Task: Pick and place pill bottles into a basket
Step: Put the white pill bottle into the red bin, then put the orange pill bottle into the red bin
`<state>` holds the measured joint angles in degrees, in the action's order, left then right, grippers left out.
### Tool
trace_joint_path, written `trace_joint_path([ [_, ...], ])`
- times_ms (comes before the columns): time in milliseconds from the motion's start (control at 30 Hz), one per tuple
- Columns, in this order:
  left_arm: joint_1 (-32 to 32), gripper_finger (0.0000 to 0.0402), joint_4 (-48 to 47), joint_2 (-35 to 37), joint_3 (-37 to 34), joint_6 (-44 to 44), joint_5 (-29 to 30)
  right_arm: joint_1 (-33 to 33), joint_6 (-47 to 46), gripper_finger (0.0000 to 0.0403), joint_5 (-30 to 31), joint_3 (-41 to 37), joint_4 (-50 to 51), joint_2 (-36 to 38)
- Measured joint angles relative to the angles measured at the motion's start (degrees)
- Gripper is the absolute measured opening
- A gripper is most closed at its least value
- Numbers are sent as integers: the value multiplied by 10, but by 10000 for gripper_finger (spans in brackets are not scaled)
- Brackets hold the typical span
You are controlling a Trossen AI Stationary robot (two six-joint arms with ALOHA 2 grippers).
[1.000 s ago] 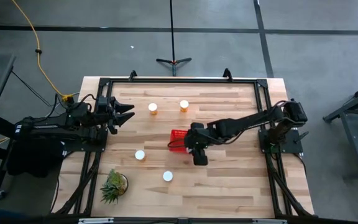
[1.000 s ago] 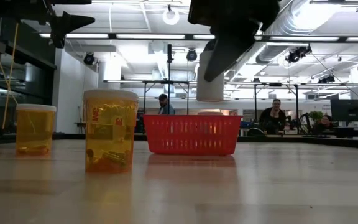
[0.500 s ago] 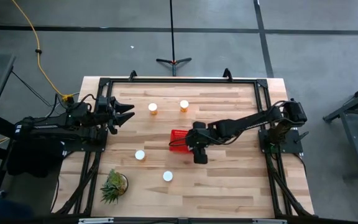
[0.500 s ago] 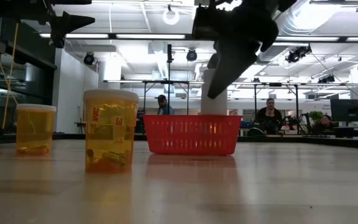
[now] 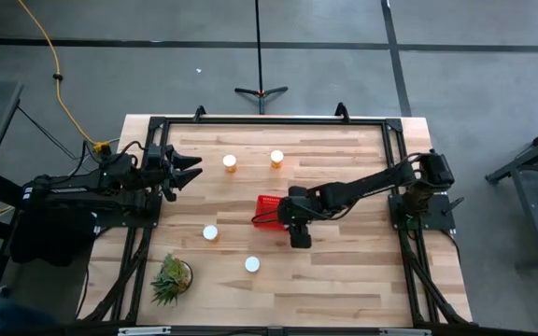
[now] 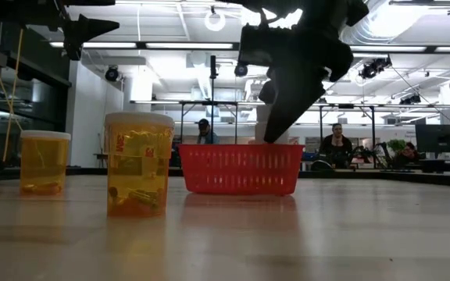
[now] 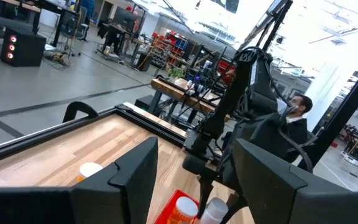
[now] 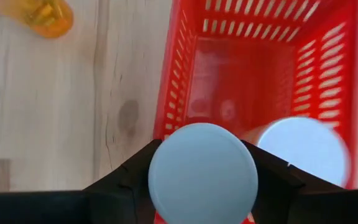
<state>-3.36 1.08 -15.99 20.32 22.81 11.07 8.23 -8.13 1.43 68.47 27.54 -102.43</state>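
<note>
My right gripper (image 5: 286, 211) is shut on a pill bottle with a white cap (image 8: 202, 174) over the red basket (image 5: 267, 207). In the low view the bottle (image 6: 263, 123) reaches down behind the basket's rim (image 6: 241, 147). Another capped bottle (image 8: 303, 150) stands inside the basket. Several more bottles stand on the table: two toward the far edge (image 5: 230, 163) (image 5: 276, 159) and two nearer (image 5: 210, 233) (image 5: 252, 265). My left gripper (image 5: 194, 171) is open and empty at the table's left side. My right gripper pinches the bottle between its two fingers (image 8: 126, 182), on opposite sides just under the white cap (image 8: 202, 143). The fingers come from above, pointing down. The bottle hangs cap up, its lower end behind the basket's front wall in the low view.
A small green spiky plant (image 5: 171, 278) stands near the table's front left corner. A black frame (image 5: 269, 121) runs around the table. People sit in the room beyond the table (image 6: 338, 144).
My right gripper has gone down toward the basket with the bottle still held. The bottle's lower end, which hung above the basket's rim, now sits behind it.
</note>
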Motion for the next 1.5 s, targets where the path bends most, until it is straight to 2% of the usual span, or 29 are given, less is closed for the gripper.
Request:
trace_joint_path([
  [200,0,246,0,0,0,0,0,0,-2,177,-1,0,-1,0],
  [500,0,246,0,0,0,0,0,0,-6,226,-14,0,0,0],
  [667,0,246,0,0,0,0,-1,0,-4,239,-14,0,2,0],
  [1167,0,246,0,0,0,0,-1,0,-8,239,-48,11,17,20],
  [1500,0,246,0,0,0,0,-1,-22,6,222,11,58,20,80],
])
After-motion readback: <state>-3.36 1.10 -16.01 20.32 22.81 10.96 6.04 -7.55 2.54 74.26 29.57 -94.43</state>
